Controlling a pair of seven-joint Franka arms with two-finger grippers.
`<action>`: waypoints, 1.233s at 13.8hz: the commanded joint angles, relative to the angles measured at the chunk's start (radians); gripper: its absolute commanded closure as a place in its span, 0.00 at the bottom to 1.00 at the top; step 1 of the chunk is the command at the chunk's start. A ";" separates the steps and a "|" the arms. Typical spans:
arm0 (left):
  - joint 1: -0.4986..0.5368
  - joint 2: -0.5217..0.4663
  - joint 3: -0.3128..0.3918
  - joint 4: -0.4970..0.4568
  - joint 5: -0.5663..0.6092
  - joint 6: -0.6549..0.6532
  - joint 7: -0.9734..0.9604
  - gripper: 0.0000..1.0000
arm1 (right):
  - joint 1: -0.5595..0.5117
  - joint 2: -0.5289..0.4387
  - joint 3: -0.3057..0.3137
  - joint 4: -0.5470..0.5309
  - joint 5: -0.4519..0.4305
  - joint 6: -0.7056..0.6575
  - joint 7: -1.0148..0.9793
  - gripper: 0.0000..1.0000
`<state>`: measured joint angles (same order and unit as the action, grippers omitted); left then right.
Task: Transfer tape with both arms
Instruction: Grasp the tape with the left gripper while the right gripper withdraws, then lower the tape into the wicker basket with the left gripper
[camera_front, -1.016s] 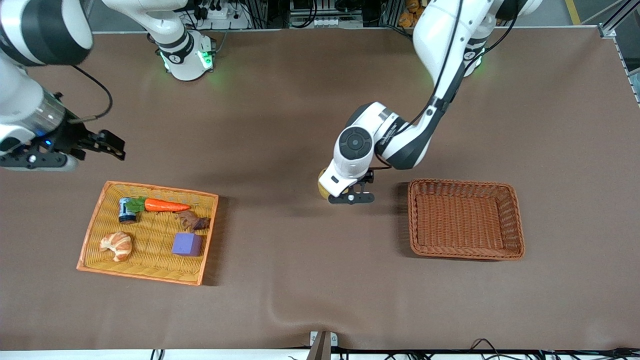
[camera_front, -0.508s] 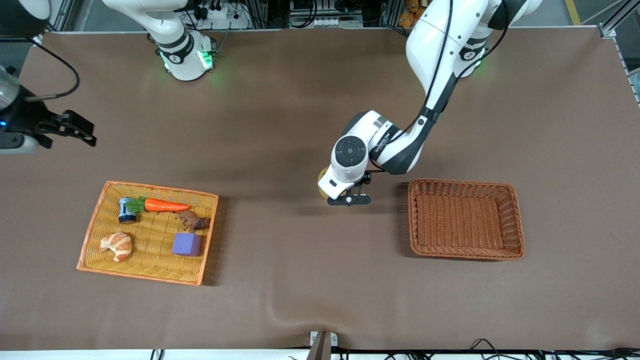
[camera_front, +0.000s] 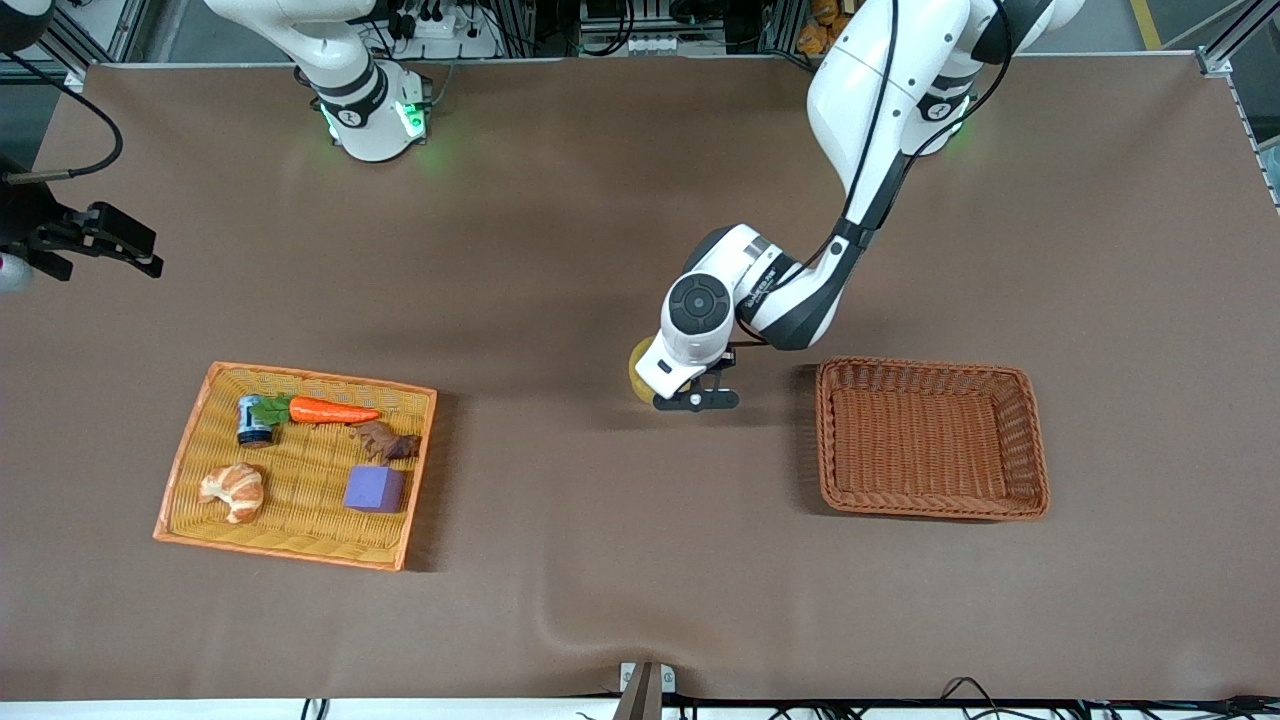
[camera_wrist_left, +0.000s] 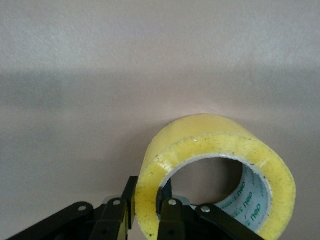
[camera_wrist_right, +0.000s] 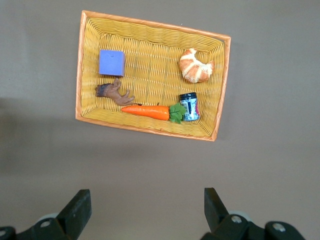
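Note:
The tape, a yellowish roll with a grey core, lies flat at mid-table, next to the brown wicker basket. In the front view only a yellow sliver of the tape shows beside the left arm's wrist. My left gripper is shut on the roll's wall, one finger outside it and one inside the core. I see the left gripper pointing down at the table. My right gripper hangs open and waits high over the right arm's end of the table. Nothing lies between the right gripper's fingers.
A yellow wicker tray toward the right arm's end holds a carrot, a croissant, a purple cube, a small can and a brown object. An empty brown wicker basket sits toward the left arm's end.
The left gripper's fingers have shut on the tape's wall. The right arm has drawn back toward its end of the table, its gripper staying open.

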<state>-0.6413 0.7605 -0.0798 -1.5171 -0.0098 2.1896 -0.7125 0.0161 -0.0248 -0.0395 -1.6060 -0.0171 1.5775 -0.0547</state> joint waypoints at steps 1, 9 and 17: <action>0.058 -0.123 0.009 -0.009 0.011 -0.028 -0.013 1.00 | 0.009 0.013 -0.006 0.024 -0.012 -0.022 0.045 0.00; 0.406 -0.334 0.008 -0.072 0.068 -0.189 0.108 1.00 | -0.005 0.049 -0.008 0.028 -0.029 0.001 0.045 0.00; 0.598 -0.314 0.002 -0.310 0.096 -0.053 0.110 1.00 | -0.025 0.049 -0.010 0.037 -0.024 0.072 0.047 0.00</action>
<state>-0.0741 0.4513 -0.0602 -1.7832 0.0655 2.0883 -0.6041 0.0117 0.0151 -0.0602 -1.5942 -0.0262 1.6481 -0.0223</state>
